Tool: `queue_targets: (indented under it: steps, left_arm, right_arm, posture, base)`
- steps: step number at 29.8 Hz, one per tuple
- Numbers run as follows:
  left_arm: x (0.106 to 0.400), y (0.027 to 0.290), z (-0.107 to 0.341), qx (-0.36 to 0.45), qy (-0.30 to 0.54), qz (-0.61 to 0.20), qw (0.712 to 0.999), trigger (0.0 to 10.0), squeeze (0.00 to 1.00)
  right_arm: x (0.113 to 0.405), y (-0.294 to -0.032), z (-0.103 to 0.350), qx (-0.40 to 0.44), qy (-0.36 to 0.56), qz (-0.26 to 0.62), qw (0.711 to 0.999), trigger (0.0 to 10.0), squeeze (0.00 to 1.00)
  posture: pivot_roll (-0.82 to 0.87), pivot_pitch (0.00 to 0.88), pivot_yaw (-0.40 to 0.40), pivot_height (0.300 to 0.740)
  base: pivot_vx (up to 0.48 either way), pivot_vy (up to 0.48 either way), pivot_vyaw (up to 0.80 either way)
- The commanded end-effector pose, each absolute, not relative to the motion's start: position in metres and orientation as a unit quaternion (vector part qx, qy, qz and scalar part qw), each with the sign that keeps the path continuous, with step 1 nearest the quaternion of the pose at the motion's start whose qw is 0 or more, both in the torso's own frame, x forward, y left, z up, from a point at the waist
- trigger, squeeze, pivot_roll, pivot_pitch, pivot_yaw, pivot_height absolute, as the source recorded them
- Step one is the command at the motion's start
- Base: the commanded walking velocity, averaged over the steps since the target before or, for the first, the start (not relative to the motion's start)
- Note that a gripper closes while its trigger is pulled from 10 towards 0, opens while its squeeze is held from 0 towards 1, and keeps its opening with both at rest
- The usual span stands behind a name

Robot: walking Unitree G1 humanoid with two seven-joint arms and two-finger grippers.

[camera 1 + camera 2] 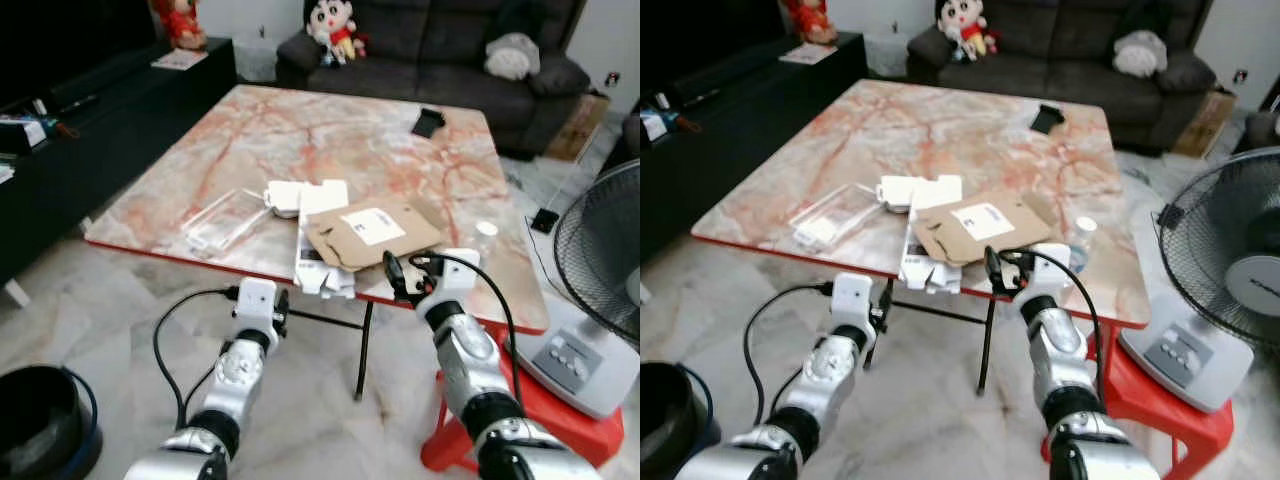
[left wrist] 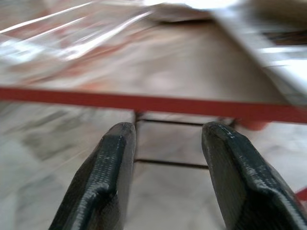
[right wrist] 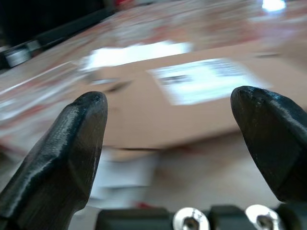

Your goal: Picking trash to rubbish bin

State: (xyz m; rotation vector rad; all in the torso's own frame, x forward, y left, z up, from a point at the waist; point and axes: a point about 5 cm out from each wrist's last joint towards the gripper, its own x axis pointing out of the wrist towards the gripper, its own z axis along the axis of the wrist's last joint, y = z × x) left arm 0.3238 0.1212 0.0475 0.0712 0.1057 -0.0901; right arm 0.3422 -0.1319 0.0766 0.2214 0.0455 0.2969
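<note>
A brown cardboard mailer (image 1: pixel 370 232) with a white label lies near the front edge of the marble table (image 1: pixel 300 130), on top of white folded paper packaging (image 1: pixel 318 262). To the left of them lie a clear plastic wrapper (image 1: pixel 225 220) and a small white piece (image 1: pixel 285 197). My right gripper (image 1: pixel 408 268) is open at the table's front edge, its fingers pointing at the mailer (image 3: pixel 158 110). My left gripper (image 2: pixel 168 132) is open, just below and in front of the table's red edge. A black rubbish bin (image 1: pixel 35 425) stands on the floor at the lower left.
A standing fan (image 1: pixel 600 250) on a red stool (image 1: pixel 560 430) is close on the right. A black flat object (image 1: pixel 428 122) and a small clear bottle (image 1: pixel 1083 232) are on the table. A dark sofa (image 1: pixel 430 40) is behind and a black cabinet (image 1: pixel 90 110) on the left.
</note>
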Motion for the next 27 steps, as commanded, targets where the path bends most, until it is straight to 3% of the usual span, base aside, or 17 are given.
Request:
queue_targets:
  steps: [1,22,27]
  left_arm:
    - [0.3252,0.1188,0.0503,0.032,0.047,-0.044,0.997,10.0,0.00]
    - [0.3274,0.1186,0.0556,0.024,0.029,-0.038,0.999,10.0,0.00]
    - [0.3272,0.1183,0.0570,0.021,0.022,-0.038,0.999,10.0,0.00]
  right_arm:
    - [0.3455,-0.1325,0.0839,0.103,0.011,0.157,0.982,10.0,0.00]
    - [0.3464,-0.1320,0.0890,0.107,0.002,0.168,0.980,10.0,0.00]
    - [0.3463,-0.1320,0.0925,0.109,-0.006,0.170,0.979,10.0,0.00]
  posture:
    - [-0.06,0.029,-0.054,0.740]
    - [-0.07,0.039,-0.058,0.740]
    - [-0.07,0.039,-0.058,0.740]
  base:
    - [0.337,0.000,0.00]
    - [0.334,0.000,0.00]
    - [0.000,0.000,0.00]
